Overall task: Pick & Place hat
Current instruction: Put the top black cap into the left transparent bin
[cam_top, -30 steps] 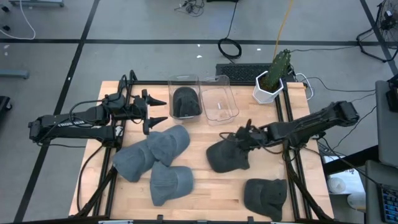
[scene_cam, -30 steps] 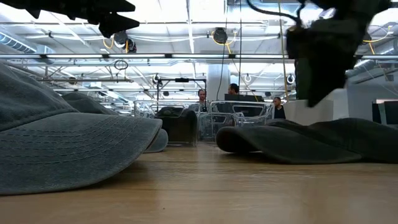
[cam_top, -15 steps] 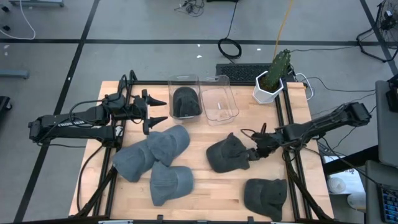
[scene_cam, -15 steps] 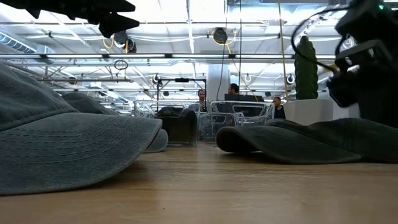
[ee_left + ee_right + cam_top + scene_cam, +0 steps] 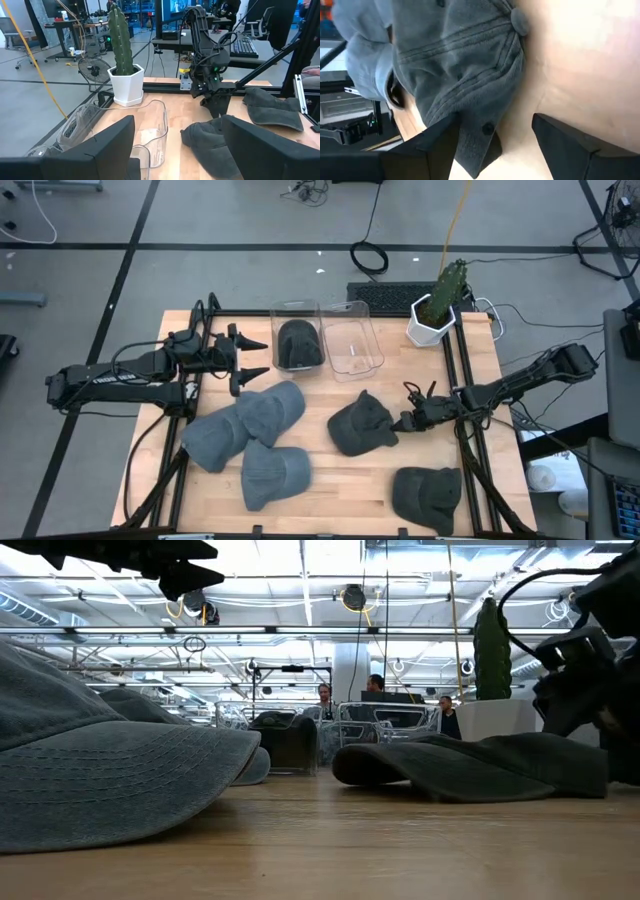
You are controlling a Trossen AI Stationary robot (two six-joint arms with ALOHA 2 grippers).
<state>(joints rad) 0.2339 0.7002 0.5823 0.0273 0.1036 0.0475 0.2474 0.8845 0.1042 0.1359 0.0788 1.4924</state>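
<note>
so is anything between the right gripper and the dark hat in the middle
Nothing visible. The right gripper sits low, right at the dark hat's edge, fingers open, with only bare table around them. The other hats lie off to the side.

The hats [image 5: 362, 423] are dark grey or lighter blue-grey denim. The worktop [image 5: 330, 465] is pale wood. Beside the clear bins [image 5: 352, 340], a green cactus [image 5: 447, 286] stands in a white pot [image 5: 430, 326].

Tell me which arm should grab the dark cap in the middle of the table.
Right. Its tool sits open at the edge of the dark cap, apparently not gripping it. The left tool waits open near the clear bins, farther away.
</note>
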